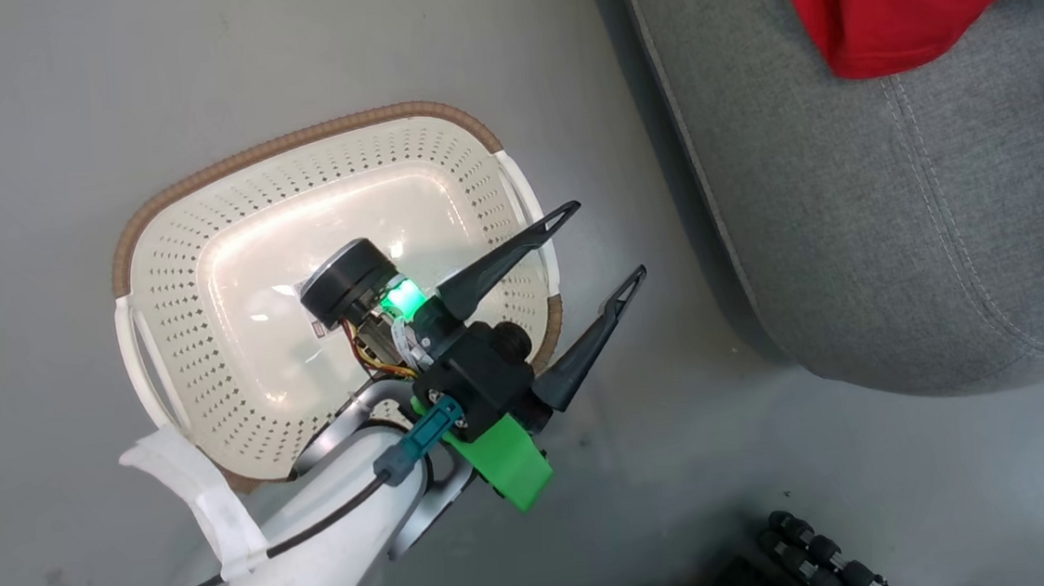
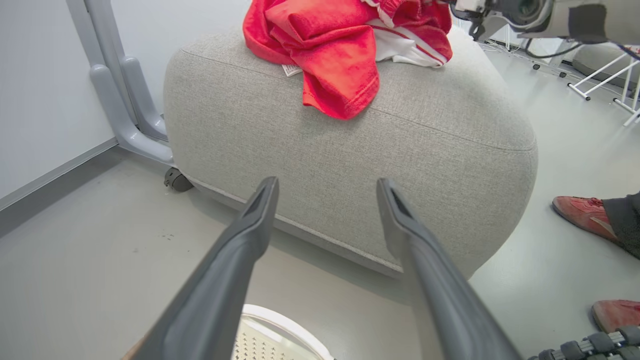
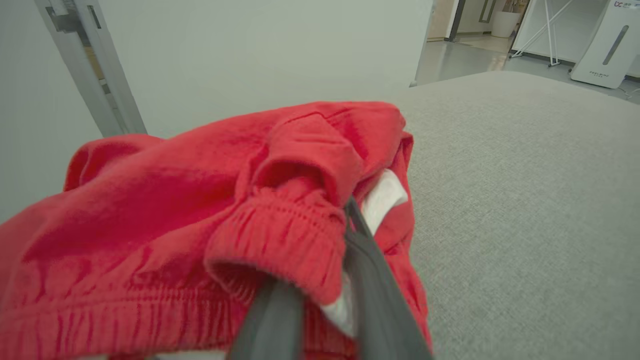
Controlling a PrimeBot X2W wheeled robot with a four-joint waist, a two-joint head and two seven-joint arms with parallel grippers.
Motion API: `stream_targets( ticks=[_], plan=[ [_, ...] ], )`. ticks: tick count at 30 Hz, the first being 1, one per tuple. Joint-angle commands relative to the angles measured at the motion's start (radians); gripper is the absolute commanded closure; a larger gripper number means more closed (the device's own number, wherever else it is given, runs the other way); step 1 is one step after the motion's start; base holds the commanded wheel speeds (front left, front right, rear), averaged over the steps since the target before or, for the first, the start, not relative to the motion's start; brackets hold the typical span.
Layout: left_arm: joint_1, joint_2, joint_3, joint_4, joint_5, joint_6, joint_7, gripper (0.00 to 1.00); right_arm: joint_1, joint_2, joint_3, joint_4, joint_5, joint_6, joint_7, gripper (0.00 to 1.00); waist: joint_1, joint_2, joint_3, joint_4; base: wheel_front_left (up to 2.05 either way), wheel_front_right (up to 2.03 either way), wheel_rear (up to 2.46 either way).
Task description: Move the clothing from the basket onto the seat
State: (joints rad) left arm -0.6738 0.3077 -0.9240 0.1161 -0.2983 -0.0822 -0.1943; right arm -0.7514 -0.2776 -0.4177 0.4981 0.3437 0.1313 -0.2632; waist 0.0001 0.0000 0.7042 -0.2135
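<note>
while on seat (image 3: 525, 200), clothing (image 3: 175, 210) in claw (image 3: 337, 235)

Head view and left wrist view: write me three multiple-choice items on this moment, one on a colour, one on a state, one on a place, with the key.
1. The basket has a rim that is: A blue; B brown; C black.
2. The left claw is: A shut on fabric; B shut on a handle; C open, holding nothing.
3. The clothing lies: A on the seat; B in the basket; C over the left claw.

Key:
B, the head view shows a brown woven-look band along the rim.
C, its two fingers stand wide apart with nothing between them.
A, the red heap sits on top of the grey cushion, and the basket's visible bottom is bare.
</note>
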Motion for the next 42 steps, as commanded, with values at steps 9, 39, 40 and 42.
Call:
stream_targets(
  ticks=[9,39,40,42],
  plan=[
    [0.077,-0.038,0.060,0.048,-0.078,0.044,-0.054,0.00,0.242,0.132,-0.028,-0.112,-0.067,-0.001,-0.002,0.00,-0.0001,0.0000,-0.131,-0.034,0.00,0.00,0.00],
    [0.601,-0.216,0.695,-0.088,0.015,-0.002,-0.070,0.00,0.606,0.180,0.426,-0.371,-0.108,-0.001,-0.002,0.00,-0.0001,0.0000,-0.564,0.233,0.00,0.00,0.00],
    [0.620,-0.220,0.718,-0.091,0.023,-0.005,-0.070,0.00,0.614,0.178,0.435,-0.377,-0.111,-0.001,-0.002,0.00,-0.0001,0.0000,-0.578,0.240,0.00,0.00,0.00],
    [0.654,-0.226,0.753,-0.094,0.039,-0.012,-0.070,0.00,0.632,0.172,0.454,-0.383,-0.117,-0.001,-0.002,0.00,-0.0001,0.0000,-0.605,0.249,0.00,0.00,0.00]
  ],
)
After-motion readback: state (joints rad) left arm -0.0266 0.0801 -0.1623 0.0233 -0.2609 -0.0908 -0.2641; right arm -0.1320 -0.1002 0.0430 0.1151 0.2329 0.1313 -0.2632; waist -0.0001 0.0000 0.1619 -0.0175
